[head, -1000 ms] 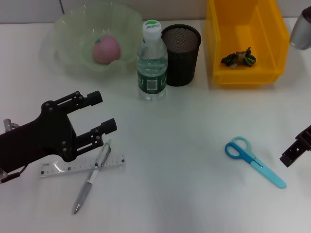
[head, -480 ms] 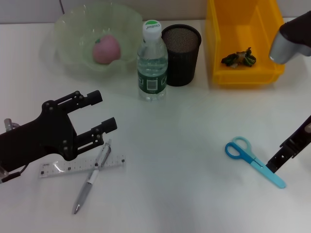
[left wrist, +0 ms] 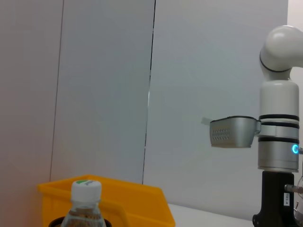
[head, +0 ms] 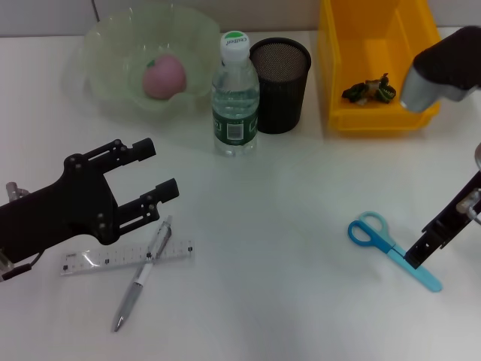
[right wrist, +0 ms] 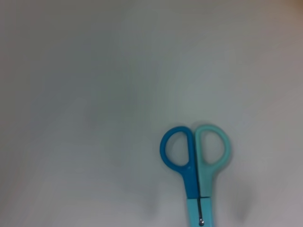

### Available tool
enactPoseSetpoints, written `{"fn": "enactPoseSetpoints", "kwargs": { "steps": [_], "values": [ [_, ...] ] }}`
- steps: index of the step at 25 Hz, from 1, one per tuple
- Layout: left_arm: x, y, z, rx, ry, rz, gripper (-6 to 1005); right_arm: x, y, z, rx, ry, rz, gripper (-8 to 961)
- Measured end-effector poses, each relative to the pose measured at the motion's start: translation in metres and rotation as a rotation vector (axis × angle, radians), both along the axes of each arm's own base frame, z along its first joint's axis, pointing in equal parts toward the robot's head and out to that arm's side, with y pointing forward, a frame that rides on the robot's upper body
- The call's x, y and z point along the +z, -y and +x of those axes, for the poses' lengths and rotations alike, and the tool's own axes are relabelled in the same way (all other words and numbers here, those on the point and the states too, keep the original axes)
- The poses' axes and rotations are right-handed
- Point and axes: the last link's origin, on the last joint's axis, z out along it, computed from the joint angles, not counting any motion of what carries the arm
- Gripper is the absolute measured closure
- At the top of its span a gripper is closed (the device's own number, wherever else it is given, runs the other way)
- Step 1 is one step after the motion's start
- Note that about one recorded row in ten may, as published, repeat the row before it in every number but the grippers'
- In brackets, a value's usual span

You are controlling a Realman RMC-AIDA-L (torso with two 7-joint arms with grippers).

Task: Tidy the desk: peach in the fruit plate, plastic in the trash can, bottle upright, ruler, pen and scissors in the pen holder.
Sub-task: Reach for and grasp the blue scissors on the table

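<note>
- Since a second ago the right end effector [head: 422, 249] has come inward and down from the worktop's right edge; its dark tip now sits over the blade cover of the scissors [head: 392, 249]. Its fingers are spread.
- Scissors [right wrist: 195, 166] lie flat on the white worktop [head: 270, 226], handles toward the far side, unmoved.
- Left end effector [head: 152, 171] hovers at the near left with its fingers spread, gripping nothing, just beside the ruler [head: 128, 257] and the pen [head: 143, 274], which lies across the ruler.
- Peach [head: 164, 76] rests inside the fruit plate [head: 105, 45] at the far left.
- Bottle [head: 235, 96] stands upright, just beside the pen holder [head: 279, 75].
- Trash can [head: 376, 113] stands at the far right with a small dark crumpled item [head: 368, 91] inside.
- From the left wrist, the bottle cap [left wrist: 86, 188] and the yellow trash can [left wrist: 142, 203] show.
</note>
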Motion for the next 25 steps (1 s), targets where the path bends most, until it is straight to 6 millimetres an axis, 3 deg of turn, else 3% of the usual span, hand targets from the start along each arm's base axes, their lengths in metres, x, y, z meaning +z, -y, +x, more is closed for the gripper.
{"fn": "enactPoseSetpoints", "kwargs": {
  "steps": [25],
  "values": [
    [-0.002,0.0,-0.001,0.006,0.001,0.008,331,-0.021,0.0,-0.001,0.028,-0.011,-0.01,171]
  ]
}}
